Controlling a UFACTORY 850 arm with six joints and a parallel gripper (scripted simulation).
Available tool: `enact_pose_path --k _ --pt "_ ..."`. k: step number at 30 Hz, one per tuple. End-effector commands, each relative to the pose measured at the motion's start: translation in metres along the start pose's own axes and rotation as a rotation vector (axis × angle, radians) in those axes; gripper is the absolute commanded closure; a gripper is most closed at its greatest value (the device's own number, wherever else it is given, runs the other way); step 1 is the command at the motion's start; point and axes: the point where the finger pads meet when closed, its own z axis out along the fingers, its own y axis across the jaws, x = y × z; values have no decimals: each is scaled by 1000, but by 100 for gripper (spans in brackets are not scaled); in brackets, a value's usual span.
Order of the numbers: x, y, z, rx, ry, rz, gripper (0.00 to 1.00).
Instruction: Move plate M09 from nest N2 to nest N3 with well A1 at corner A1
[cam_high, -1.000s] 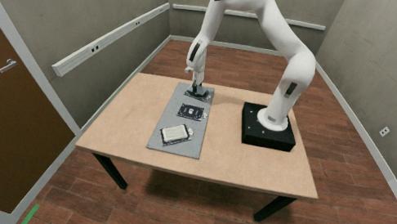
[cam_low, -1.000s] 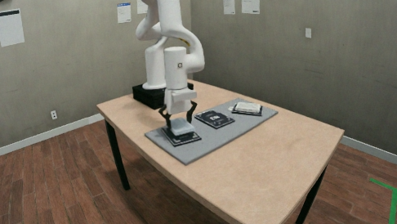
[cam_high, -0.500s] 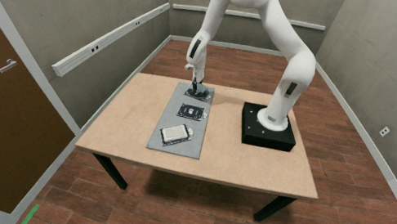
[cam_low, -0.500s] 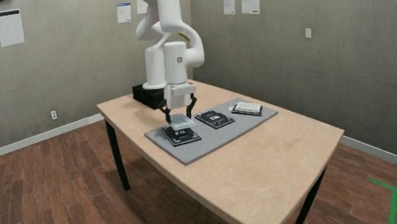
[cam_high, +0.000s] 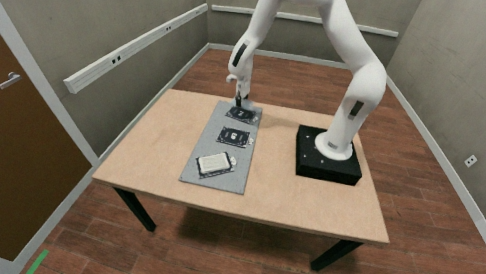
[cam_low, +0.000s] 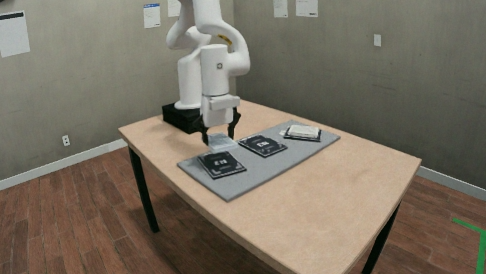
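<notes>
A grey mat (cam_low: 260, 157) on the table carries three dark nests in a row. My gripper (cam_low: 218, 136) is shut on a pale plate (cam_low: 222, 142) and holds it level, a little above the end nest (cam_low: 221, 164) closest to the exterior camera, which is bare. In the top view the gripper (cam_high: 239, 101) hangs over that same nest (cam_high: 242, 113), and the held plate is hard to make out there. The middle nest (cam_low: 263, 145) is also bare. A second pale plate (cam_low: 303, 131) (cam_high: 215, 164) lies flat in the nest at the other end. The plate and nest labels are too small to read.
The arm's black base block (cam_high: 327, 156) stands on the table beside the mat. The arm reaches over the mat's end from there. Small signs sit on the mat next to the nests. The table edges are close to the mat's two short ends.
</notes>
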Motion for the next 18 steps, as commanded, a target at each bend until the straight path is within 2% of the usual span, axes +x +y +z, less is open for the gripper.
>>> enact_pose_path --k 1,18 --pt "1 0 -7 0 2 0 100" --pt "1 0 -31 0 2 0 100"
